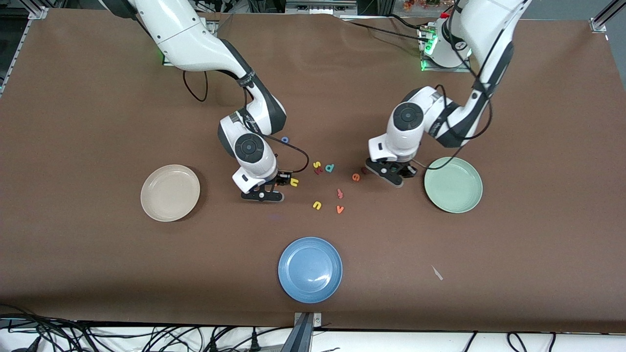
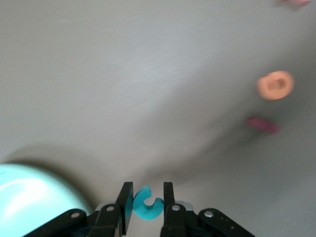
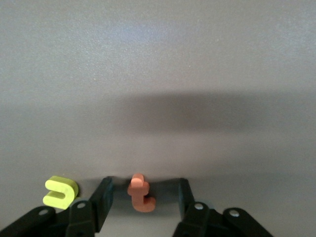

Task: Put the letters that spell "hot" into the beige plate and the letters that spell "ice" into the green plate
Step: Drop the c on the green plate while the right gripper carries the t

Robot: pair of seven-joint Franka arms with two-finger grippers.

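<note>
Now, at nine o'clock on the table in the front view lies the round, cream-beige shallow plate (image 1: 170, 192), with no letters in it. At its three o'clock the right gripper (image 1: 266, 193) is down at the brown table. Its jaws stand apart on either side of the small orange foam "t" (image 3: 140, 193) and neither touches it. The stem of the "t" runs along the gap, so I judge a squeeze would catch it across its narrow width. A yellow foam letter (image 3: 61, 191) lies just outside one finger; whether it is the "h" I cannot tell.

Toward three o'clock again lie the orange round foam "e" (image 1: 356, 177) and the dark red foam bar "i" (image 1: 364, 170). Just beside them the left gripper (image 1: 391, 176) is clamped on the teal foam "c" (image 2: 147, 203). The pale mint-green plate (image 1: 453, 184) lies near, at that gripper's three o'clock, and the left arm is the nearer one to it. No brand or label is readable.
</note>
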